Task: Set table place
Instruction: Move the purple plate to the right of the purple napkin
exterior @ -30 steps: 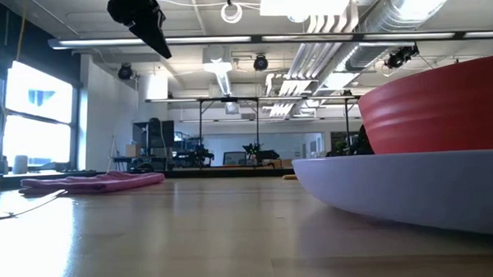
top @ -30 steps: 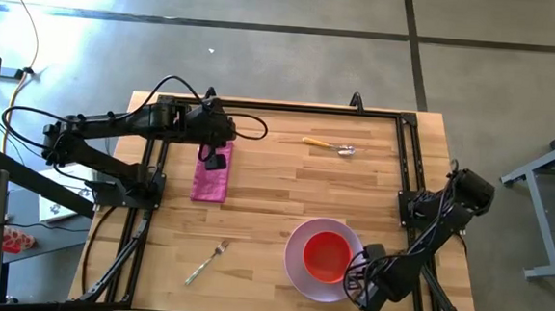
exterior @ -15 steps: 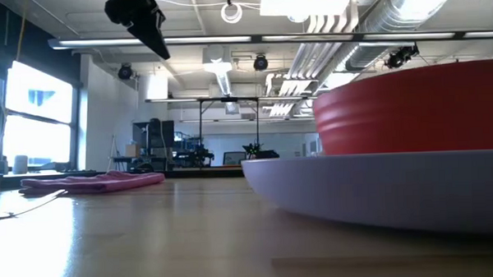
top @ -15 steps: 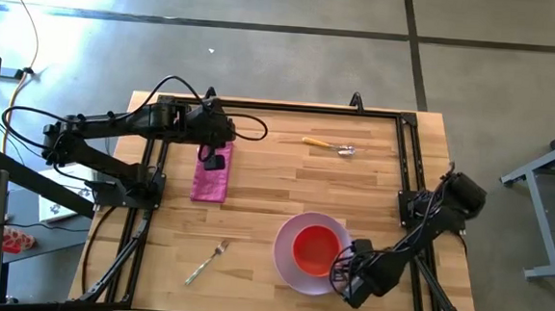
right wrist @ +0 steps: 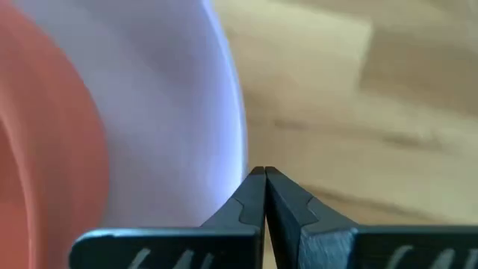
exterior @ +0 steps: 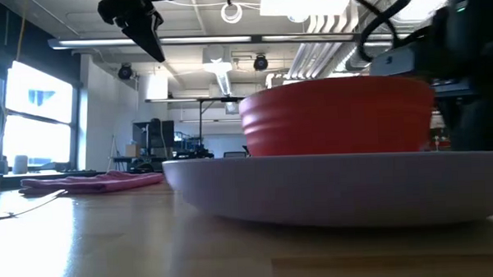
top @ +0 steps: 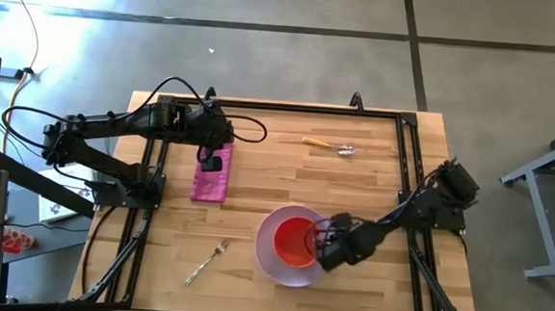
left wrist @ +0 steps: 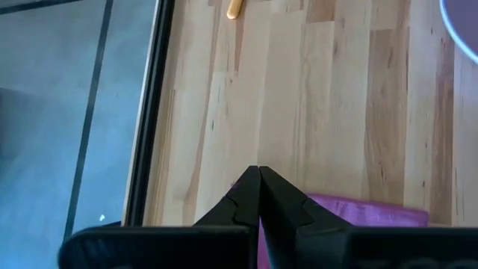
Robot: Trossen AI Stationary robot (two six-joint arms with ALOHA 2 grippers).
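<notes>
The lavender plate (top: 273, 257) lies flat on the table (top: 372, 181) at its near middle, with the red bowl (top: 294, 241) standing in it. My right gripper (top: 322, 243) is shut at the plate's right rim. In the low view the plate (exterior: 330, 189) and bowl (exterior: 336, 119) fill the front, with the gripper dark behind them. The magenta napkin (top: 210, 180) lies flat at the far left. My left gripper (top: 210, 154) is shut and hangs above the napkin's far end, high in the low view (exterior: 140, 23), touching nothing. My right gripper meets the plate's right rim (right wrist: 233, 142) with its shut fingertips (right wrist: 254, 196), coming from the table's right and slanting down. The fingertips themselves hide whether they press on top of the rim or push against its edge. The plate stays flat on the table.
The silver fork (top: 207, 262) lies near the front left. The yellow-handled spoon (top: 328, 145) lies at the far middle, and its handle end shows in the left wrist view (left wrist: 235, 7). The black rail frame (top: 280, 107) runs around the table top. Bare wood lies between napkin and plate.
My right gripper has gone toward the table's left edge and a little toward the far edge. The plate, with the bowl in it, has slid along the table the same way, staying flat.
</notes>
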